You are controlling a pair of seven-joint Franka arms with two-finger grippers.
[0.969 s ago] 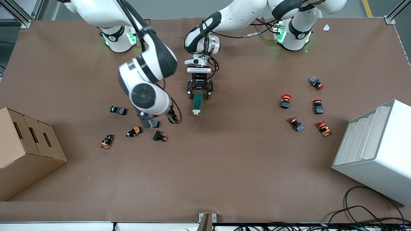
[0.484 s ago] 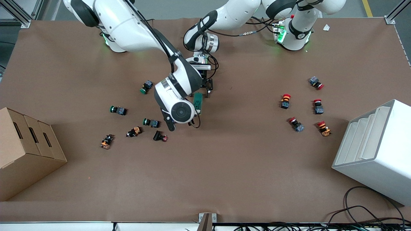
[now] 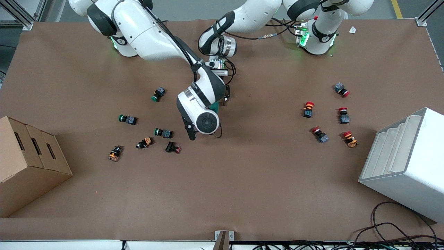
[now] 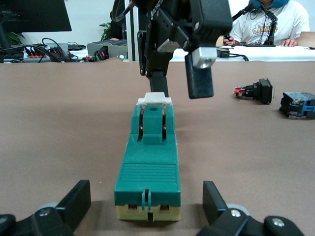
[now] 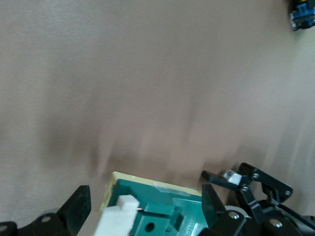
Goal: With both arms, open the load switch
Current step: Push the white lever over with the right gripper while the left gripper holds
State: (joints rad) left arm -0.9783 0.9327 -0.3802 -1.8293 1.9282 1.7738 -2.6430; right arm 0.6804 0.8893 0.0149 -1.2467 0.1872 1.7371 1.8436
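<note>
The load switch [image 4: 150, 164] lies on the brown table mid-way between the two arms, dark green on a cream base, with its white toggle [image 4: 156, 99] at the end away from my left gripper. My left gripper [image 4: 147, 206] is open, a finger on each side of the switch's near end with gaps. My right gripper [image 5: 146, 209] is open over the toggle [image 5: 118, 216] end, and its fingers [image 4: 199, 73] hang just above it. In the front view the right arm's wrist [image 3: 204, 118] covers the switch except for a green sliver [image 3: 215, 106].
Green, orange and black push buttons [image 3: 163, 132] lie scattered toward the right arm's end, and red ones [image 3: 319, 134] toward the left arm's end. A cardboard box [image 3: 27, 163] and a white rack [image 3: 406, 159] stand at the table's two ends.
The right arm has swung from over the push buttons across to the load switch and now covers it in the front view. The left gripper has stayed at the switch.
</note>
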